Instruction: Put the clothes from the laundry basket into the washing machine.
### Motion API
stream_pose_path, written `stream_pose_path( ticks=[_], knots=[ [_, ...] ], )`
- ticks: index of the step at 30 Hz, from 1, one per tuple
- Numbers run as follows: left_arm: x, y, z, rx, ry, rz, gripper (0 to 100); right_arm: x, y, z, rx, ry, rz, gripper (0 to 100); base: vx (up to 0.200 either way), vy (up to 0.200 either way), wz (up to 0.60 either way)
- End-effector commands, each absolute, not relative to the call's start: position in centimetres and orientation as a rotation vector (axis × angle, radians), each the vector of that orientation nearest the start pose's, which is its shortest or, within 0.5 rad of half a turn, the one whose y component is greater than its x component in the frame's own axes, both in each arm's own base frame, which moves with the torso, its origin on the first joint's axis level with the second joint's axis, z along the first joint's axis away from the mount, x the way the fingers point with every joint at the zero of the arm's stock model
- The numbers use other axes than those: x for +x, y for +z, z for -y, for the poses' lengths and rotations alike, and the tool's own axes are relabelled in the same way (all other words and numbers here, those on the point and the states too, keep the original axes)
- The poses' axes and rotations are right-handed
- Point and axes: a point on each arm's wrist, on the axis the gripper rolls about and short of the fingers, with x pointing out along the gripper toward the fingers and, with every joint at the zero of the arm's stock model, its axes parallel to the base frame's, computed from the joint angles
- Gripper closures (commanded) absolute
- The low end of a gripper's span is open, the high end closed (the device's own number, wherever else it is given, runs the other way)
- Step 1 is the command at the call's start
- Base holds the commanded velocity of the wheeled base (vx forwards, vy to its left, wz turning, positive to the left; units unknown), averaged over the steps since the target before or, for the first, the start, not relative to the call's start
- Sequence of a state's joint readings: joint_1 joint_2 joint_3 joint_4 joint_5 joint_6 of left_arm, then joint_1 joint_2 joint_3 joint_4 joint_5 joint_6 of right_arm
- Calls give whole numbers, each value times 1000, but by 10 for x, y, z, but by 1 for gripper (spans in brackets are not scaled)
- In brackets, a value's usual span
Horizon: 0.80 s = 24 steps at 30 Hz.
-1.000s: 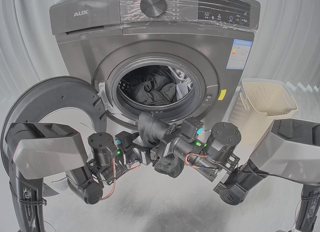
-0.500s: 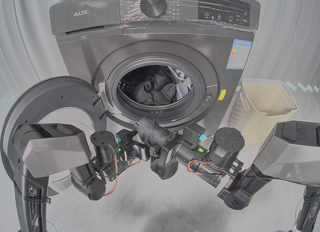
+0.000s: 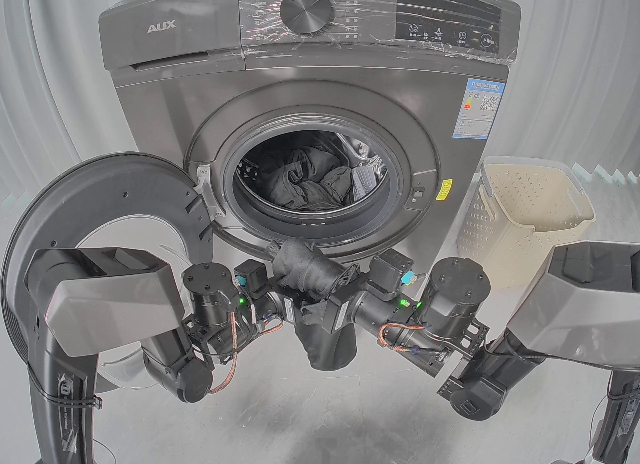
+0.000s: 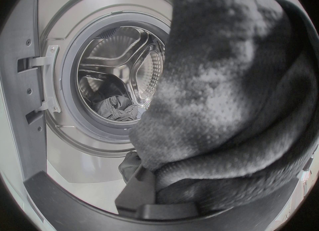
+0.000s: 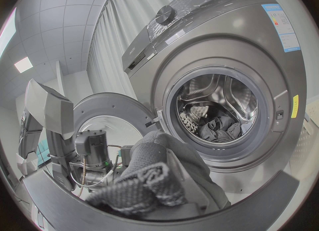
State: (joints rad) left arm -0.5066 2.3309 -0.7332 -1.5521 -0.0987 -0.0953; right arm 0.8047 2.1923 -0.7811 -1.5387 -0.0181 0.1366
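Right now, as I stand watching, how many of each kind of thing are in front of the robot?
washing machine: 1
laundry basket: 1
dark garment outside the drum: 1
heap of dark clothes inside the drum: 1
Total: 4

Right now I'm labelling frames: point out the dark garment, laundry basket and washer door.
dark garment (image 3: 303,265), head view, bunched upper fold.
laundry basket (image 3: 527,195), head view, inner wall.
washer door (image 3: 100,185), head view, grey rim.

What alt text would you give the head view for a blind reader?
The left gripper and right gripper hold a dark garment before the open washing machine, whose drum holds dark clothes. A cream laundry basket stands right of it.
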Motion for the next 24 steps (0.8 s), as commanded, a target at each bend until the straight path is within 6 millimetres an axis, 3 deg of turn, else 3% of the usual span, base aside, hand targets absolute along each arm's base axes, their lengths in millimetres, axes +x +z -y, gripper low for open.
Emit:
stream_pose_path(
  ticks=[1, 10, 11, 15, 17, 24],
  knots=[
    [327, 46, 185, -90, -604, -56, 100, 267, 92, -269, 183, 758, 54, 100, 0, 0, 0],
    [313, 67, 175, -104, -599, -35, 100, 274, 85, -261, 189, 700, 26, 100, 0, 0, 0],
    [311, 71, 174, -107, -599, -28, 100, 274, 86, -260, 190, 697, 29, 0, 0, 0, 0],
    [303, 82, 172, -112, -603, -12, 100, 272, 79, -252, 169, 683, -6, 0, 0, 0, 0],
    [293, 89, 168, -112, -608, -12, 100, 257, 63, -237, 117, 676, -99, 0, 0, 0, 0],
    [270, 100, 158, -110, -618, -20, 100, 229, 39, -215, 44, 686, -249, 0, 0, 0, 0]
  ],
)
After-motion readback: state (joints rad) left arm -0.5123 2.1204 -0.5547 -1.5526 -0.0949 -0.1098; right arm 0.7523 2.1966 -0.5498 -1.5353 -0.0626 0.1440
